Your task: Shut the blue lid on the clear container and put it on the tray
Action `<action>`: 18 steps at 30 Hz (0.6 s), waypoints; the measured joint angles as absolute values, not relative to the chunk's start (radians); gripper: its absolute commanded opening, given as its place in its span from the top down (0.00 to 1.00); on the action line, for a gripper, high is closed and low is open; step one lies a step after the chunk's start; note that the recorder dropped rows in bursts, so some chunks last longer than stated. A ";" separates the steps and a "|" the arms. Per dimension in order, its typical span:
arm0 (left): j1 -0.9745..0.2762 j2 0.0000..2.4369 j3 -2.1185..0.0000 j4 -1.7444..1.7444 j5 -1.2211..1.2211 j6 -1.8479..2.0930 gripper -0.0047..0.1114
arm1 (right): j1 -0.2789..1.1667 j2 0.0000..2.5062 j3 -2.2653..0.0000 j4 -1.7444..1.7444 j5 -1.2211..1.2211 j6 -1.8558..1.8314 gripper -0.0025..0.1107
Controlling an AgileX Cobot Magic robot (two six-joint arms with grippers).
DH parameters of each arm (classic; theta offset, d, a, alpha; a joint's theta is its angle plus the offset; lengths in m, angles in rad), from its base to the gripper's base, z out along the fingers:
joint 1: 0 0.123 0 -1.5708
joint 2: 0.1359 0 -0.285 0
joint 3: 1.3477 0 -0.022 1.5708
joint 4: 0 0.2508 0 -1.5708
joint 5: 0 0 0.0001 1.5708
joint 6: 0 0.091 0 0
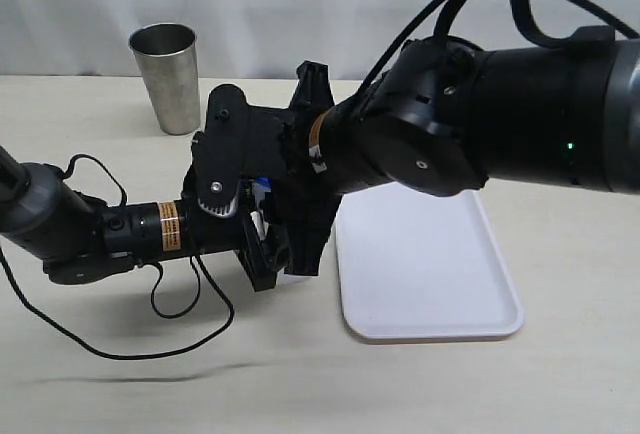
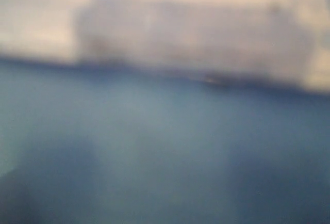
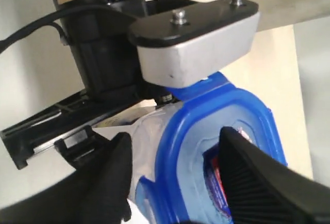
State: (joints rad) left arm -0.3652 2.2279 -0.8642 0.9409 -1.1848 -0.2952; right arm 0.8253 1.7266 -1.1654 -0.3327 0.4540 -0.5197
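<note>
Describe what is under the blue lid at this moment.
The clear container shows its translucent upper wall directly beneath the blue lid. Its lower body and any contents are hidden behind the right gripper.

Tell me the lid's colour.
The lid is bright blue, with a red-and-white label at its centre; clearest in the right wrist view.

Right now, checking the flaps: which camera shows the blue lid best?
The right wrist view: the blue lid is close and sharp, label visible. The exterior view shows only a blue sliver between the arms; the left wrist view is just blue blur.
</note>
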 measured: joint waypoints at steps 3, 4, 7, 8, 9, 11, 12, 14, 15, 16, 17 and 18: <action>-0.367 2.228 -0.864 0.952 -1.187 -0.295 0.96 | 0.811 1.724 -1.190 -0.252 0.500 -0.522 0.55; -0.369 2.228 -0.864 0.955 -1.189 -0.295 0.96 | 0.801 1.721 -1.200 -0.209 0.513 -0.535 0.55; -0.373 2.228 -0.864 0.967 -1.190 -0.295 0.96 | 0.760 1.709 -1.224 -0.019 0.559 -0.613 0.55; -0.373 2.228 -0.864 0.972 -1.193 -0.295 0.96 | 0.742 1.706 -1.235 0.052 0.579 -0.649 0.55; -0.373 2.228 -0.864 0.975 -1.195 -0.295 0.96 | 0.726 1.702 -1.244 0.108 0.602 -0.675 0.55; -0.373 2.228 -0.864 0.980 -1.196 -0.295 0.96 | 0.689 1.701 -1.269 0.216 0.659 -0.722 0.55; -0.374 2.228 -0.864 0.980 -1.196 -0.295 0.96 | 0.675 1.701 -1.277 0.247 0.684 -0.735 0.55; -0.374 2.228 -0.864 0.982 -1.197 -0.293 0.96 | 0.641 1.697 -1.293 0.320 0.746 -0.747 0.55; -0.374 2.228 -0.864 0.984 -1.197 -0.293 0.96 | 0.628 1.694 -1.297 0.358 0.767 -0.746 0.55; -0.374 2.228 -0.864 0.990 -1.199 -0.293 0.96 | 0.608 1.692 -1.303 0.399 0.797 -0.746 0.55; -0.375 2.228 -0.864 0.993 -1.201 -0.292 0.96 | 0.595 1.690 -1.306 0.439 0.816 -0.746 0.55; -0.375 2.228 -0.864 0.995 -1.203 -0.292 0.96 | 0.579 1.685 -1.308 0.470 0.838 -0.746 0.55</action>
